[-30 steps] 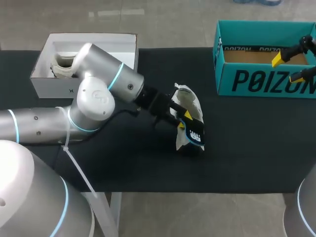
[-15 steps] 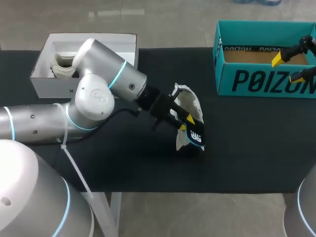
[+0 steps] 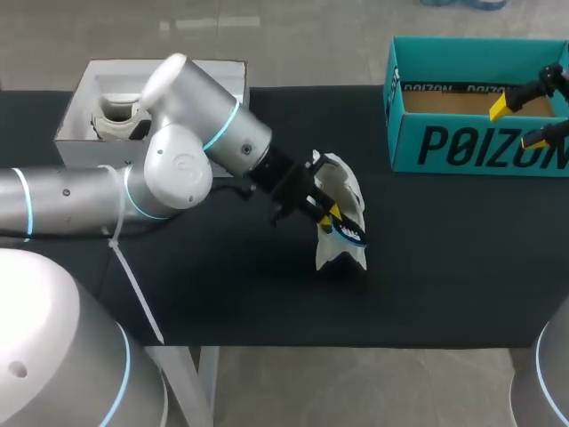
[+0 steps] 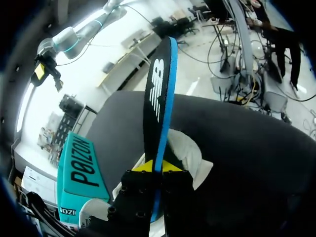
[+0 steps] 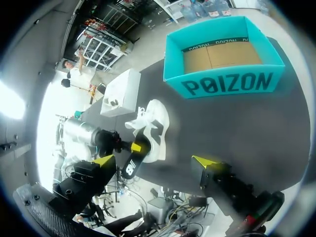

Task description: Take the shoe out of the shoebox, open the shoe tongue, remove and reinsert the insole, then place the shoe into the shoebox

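Observation:
A white shoe [image 3: 345,189] lies on the black table's middle. My left gripper [image 3: 332,216] is shut on a black insole [image 3: 352,234] with a blue edge, which sticks up out of the shoe. In the left wrist view the insole [image 4: 159,98] stands on edge between the yellow fingertips [image 4: 144,167], above the shoe [image 4: 190,153]. My right gripper [image 3: 532,114] hangs open and empty over the teal shoebox [image 3: 462,140] at the back right. The right wrist view shows the shoe [image 5: 155,118], the insole [image 5: 132,165] and the empty teal shoebox [image 5: 224,84].
A white box [image 3: 98,147] at the back left holds another pale shoe [image 3: 111,116], partly hidden behind my left arm. That arm stretches across the table's left half.
My left gripper has closed on the insole and turned it from face-up to edge-on. The left arm's elbow rose toward the white box. The right arm is unmoved.

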Action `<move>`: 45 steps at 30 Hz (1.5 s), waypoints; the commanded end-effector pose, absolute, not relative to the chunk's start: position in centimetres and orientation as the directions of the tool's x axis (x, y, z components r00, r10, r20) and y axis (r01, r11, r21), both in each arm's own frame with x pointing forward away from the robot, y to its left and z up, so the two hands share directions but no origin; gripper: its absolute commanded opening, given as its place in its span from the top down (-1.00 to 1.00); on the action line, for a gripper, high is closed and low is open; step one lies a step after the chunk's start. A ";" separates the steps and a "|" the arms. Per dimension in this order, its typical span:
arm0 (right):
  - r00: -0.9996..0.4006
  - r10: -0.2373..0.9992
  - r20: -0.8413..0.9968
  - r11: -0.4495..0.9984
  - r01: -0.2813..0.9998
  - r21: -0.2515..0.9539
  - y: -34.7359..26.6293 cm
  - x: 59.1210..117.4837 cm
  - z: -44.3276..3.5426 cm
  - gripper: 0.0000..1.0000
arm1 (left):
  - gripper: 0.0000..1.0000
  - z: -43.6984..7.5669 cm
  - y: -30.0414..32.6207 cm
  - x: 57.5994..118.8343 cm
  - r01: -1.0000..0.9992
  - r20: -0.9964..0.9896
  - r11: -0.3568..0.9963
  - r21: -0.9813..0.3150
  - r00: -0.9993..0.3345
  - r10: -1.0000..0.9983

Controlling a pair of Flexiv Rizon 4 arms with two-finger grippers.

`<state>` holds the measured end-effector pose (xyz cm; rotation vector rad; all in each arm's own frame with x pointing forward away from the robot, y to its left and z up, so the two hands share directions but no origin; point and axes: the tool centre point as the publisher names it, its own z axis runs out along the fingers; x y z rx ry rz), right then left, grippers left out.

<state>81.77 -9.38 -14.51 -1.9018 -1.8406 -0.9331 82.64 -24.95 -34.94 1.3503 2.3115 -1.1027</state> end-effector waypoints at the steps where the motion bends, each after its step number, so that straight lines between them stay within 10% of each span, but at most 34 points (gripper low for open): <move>1: -0.048 0.758 0.651 -0.110 0.974 0.200 -9.3 81.7 -14.5 -1.00 | 1.00 -35.2 -25.2 83.4 0.818 -0.541 0.297 -0.493 -0.555 0.632; 14: -0.048 0.758 0.651 -0.110 0.974 0.200 -9.3 81.7 -14.5 -1.00 | 0.21 -32.4 -25.2 80.1 0.813 -0.578 0.243 -0.529 -0.555 0.599; 17: -0.048 0.758 0.651 -0.110 0.974 0.200 -9.3 81.7 -14.5 -1.00 | 0.36 -32.3 -25.4 79.5 0.813 -0.581 0.227 -0.536 -0.550 0.600; 19: -0.048 0.758 0.651 -0.110 0.974 0.200 -9.3 81.7 -14.5 -1.00 | 1.00 -32.3 -25.5 79.3 0.814 -0.582 0.222 -0.537 -0.548 0.601; 45: -0.048 0.758 0.651 -0.110 0.974 0.200 -9.3 81.7 -14.5 -1.00 | 1.00 -35.7 -24.5 83.6 0.752 -0.543 0.422 -0.507 -0.658 0.522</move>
